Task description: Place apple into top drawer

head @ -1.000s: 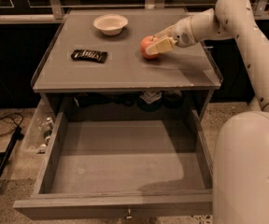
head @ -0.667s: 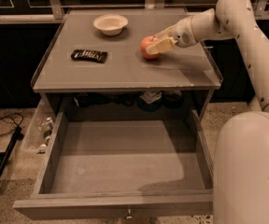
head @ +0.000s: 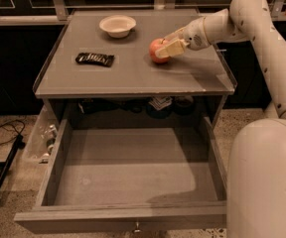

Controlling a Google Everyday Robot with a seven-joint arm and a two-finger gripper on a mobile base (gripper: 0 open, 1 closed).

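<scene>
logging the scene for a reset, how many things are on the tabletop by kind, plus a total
apple: 1
bowl: 1
dark wrapped bar: 1
total: 3
The gripper is against the apple's right side.

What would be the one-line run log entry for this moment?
gripper: at apple on tabletop | drawer: open, apple not inside yet

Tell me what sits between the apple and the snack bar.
Nothing: the camera view shows bare grey tabletop between the apple and the wrapped snack bar. The end effector is at the apple's side away from the bar.
</scene>
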